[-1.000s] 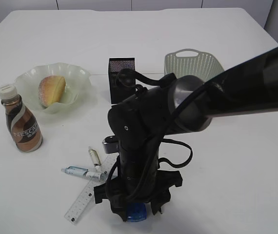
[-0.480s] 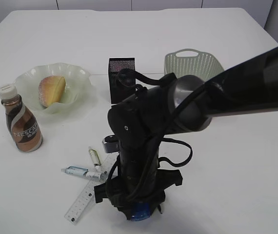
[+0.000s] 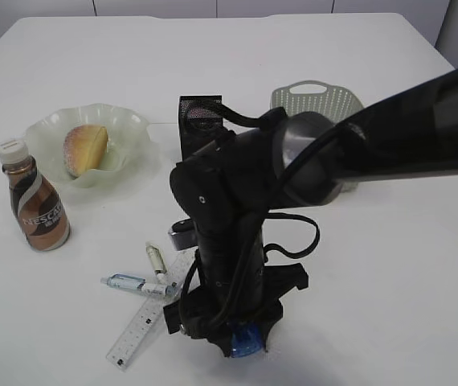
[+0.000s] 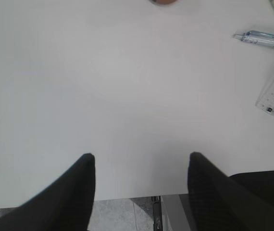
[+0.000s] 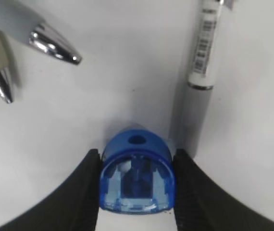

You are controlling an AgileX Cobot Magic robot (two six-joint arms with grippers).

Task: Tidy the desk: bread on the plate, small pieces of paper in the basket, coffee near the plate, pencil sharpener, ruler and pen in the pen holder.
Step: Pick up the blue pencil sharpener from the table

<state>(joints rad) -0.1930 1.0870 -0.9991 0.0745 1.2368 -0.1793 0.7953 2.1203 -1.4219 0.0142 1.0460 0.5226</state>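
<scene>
my right jaws (image 5: 136,185) are pinching the sharpener (image 5: 136,175), a small blue see-through plastic shell sitting square between the two pads with its hole end pointing away from my wrist; in the outside view it shows as a blue spot (image 3: 245,341) under my wrist, low over the table (image 3: 390,281). i judge it light, hard and a bit slick, with rounded sides, so the flat flanks where the pads already sit look like the right hold, and a firm but modest squeeze should do, since too much could make it pop out forward. just to the right of the jaws lies a grey pen (image 5: 199,77), its barrel running away from me and nearly touching the right pad, so it could be dragged along on the lift. ahead and to the left of the jaws are two metal pen tips (image 5: 55,48), well apart from the sharpener. the ruler (image 3: 145,322) lies left of my wrist among the pens. the holder (image 3: 200,121) stands beyond my arm, which partly hides it, with the basket (image 3: 313,98) to its right. my left jaws (image 4: 139,192) are spread over bare table, holding nothing, with a pen and the ruler's end far off to their right.
</scene>
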